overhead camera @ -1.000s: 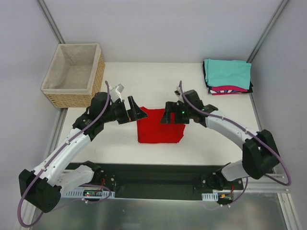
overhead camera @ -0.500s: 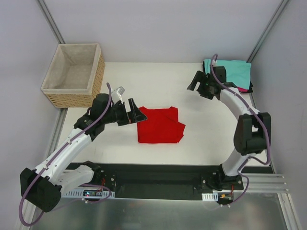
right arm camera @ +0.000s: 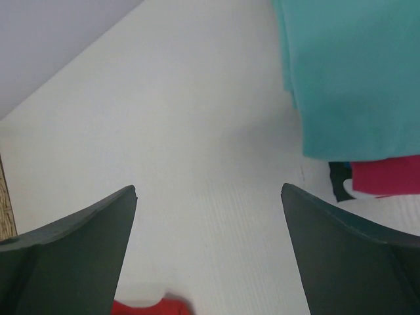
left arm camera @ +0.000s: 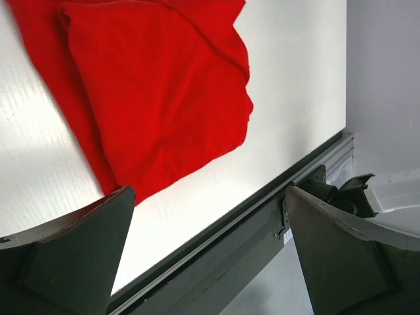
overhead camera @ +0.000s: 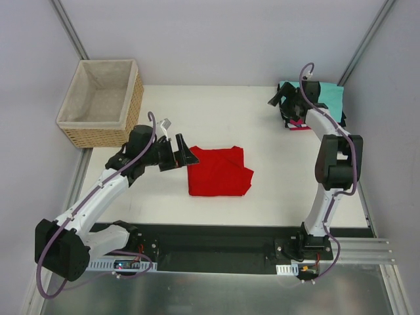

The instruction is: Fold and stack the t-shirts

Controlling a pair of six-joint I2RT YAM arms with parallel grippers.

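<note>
Your white table holds the folded red t-shirt at centre. The left gripper, fingers apart, sits at its 9 o'clock. The right gripper, spread and empty, hovers beside the teal-topped stack at 1 o'clock.

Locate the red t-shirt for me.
In the top view the folded red t-shirt lies mid-table, just right of the open left gripper, far from the teal-topped stack in the far right corner.

table holds red t-shirt and folded stack.
</note>
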